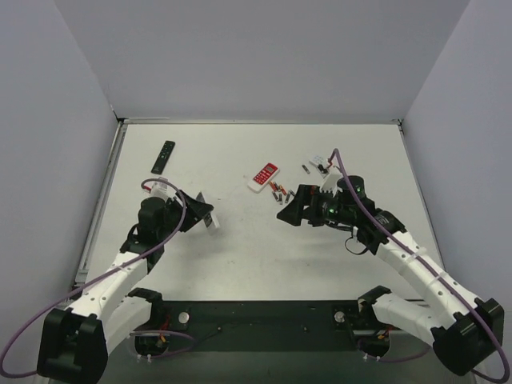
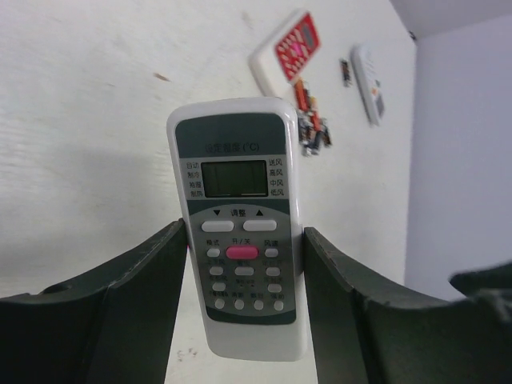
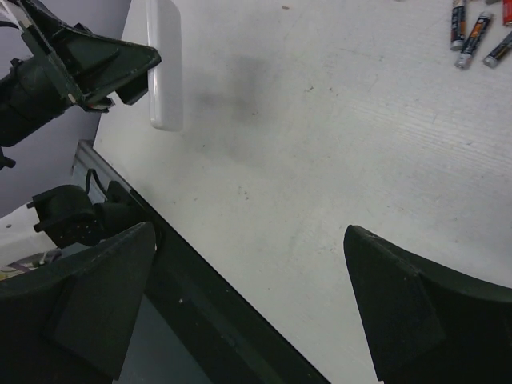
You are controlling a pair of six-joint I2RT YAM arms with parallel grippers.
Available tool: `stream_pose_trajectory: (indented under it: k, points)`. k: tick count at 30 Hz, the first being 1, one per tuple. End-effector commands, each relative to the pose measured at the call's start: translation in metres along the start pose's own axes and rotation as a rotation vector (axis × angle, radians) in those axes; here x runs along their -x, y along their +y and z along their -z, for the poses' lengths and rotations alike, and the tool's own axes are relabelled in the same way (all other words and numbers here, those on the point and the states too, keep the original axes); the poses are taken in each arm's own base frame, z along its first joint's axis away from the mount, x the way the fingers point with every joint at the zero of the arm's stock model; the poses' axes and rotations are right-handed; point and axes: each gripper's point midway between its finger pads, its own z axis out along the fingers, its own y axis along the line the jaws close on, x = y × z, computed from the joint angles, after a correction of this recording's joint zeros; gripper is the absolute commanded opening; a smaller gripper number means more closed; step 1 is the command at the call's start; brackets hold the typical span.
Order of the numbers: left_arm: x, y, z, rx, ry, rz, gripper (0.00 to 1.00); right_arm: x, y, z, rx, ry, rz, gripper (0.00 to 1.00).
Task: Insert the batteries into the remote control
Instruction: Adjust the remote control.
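My left gripper (image 2: 244,232) is shut on the remote control (image 2: 240,240), its fingers pressing both long sides near the lower buttons. The remote is white with a grey button panel and a small screen, held off the table face toward the wrist camera. From above, the left gripper (image 1: 205,214) and remote control (image 1: 213,222) hang left of centre. The right wrist view shows the remote control (image 3: 166,64) edge-on. My right gripper (image 1: 286,210) (image 3: 250,232) stands open and empty, pointing left. Several batteries (image 1: 278,192) (image 2: 310,120) (image 3: 480,32) lie loose just beyond it.
A red-and-white remote (image 1: 262,176) (image 2: 288,48) lies beside the batteries. A slim black remote (image 1: 164,156) rests at the back left. Another small white remote (image 1: 320,164) (image 2: 370,80) and one lone battery (image 1: 306,168) lie at the back right. Grey walls enclose the table.
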Motion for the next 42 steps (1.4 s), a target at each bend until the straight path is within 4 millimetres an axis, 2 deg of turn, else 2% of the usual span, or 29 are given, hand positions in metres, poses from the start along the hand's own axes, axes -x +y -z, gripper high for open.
stream_pose_trajectory:
  k: [1,2,4,5,7,8,12,16,17,21,27,35,42]
  points:
    - [0.007,-0.08,0.026,-0.384,-0.061,-0.064,0.18,0.01,0.033,-0.018,0.165,-0.006,-0.034,1.0]
    - [0.004,-0.092,0.035,-0.447,-0.071,-0.076,0.18,0.009,0.036,-0.025,0.187,0.008,-0.053,1.0]
    - [0.0,-0.101,0.043,-0.501,-0.074,-0.08,0.18,0.005,0.039,-0.034,0.209,0.026,-0.076,1.0]
    - [-0.002,-0.114,0.051,-0.562,-0.083,-0.086,0.18,0.007,0.042,-0.042,0.234,0.023,-0.106,1.0]
    - [-0.009,-0.118,0.057,-0.604,-0.077,-0.085,0.18,0.001,0.051,-0.048,0.298,0.05,-0.141,1.0]
    - [-0.009,-0.125,0.061,-0.643,-0.091,-0.09,0.19,0.006,0.058,-0.055,0.34,0.032,-0.141,1.0]
    - [-0.031,-0.141,0.072,-0.74,-0.071,-0.106,0.19,-0.001,0.079,-0.069,0.421,0.075,-0.148,1.0]
    - [-0.039,-0.152,0.076,-0.796,-0.073,-0.109,0.19,-0.006,0.105,-0.075,0.523,0.101,-0.135,1.0]
    - [-0.038,-0.157,0.08,-0.819,-0.082,-0.109,0.19,-0.008,0.106,-0.079,0.533,0.114,-0.146,1.0]
    - [-0.037,-0.163,0.082,-0.841,-0.092,-0.105,0.19,-0.013,0.112,-0.079,0.593,0.129,-0.169,1.0]
    - [-0.033,-0.16,0.082,-0.834,-0.121,-0.096,0.19,-0.016,0.119,-0.07,0.677,0.117,-0.168,0.99]
    - [-0.026,-0.147,0.079,-0.789,-0.177,-0.067,0.19,-0.003,0.115,-0.053,0.728,0.003,-0.181,0.97]
    - [-0.024,-0.152,0.083,-0.813,-0.188,-0.047,0.19,-0.006,0.136,-0.051,0.802,0.018,-0.139,0.98]
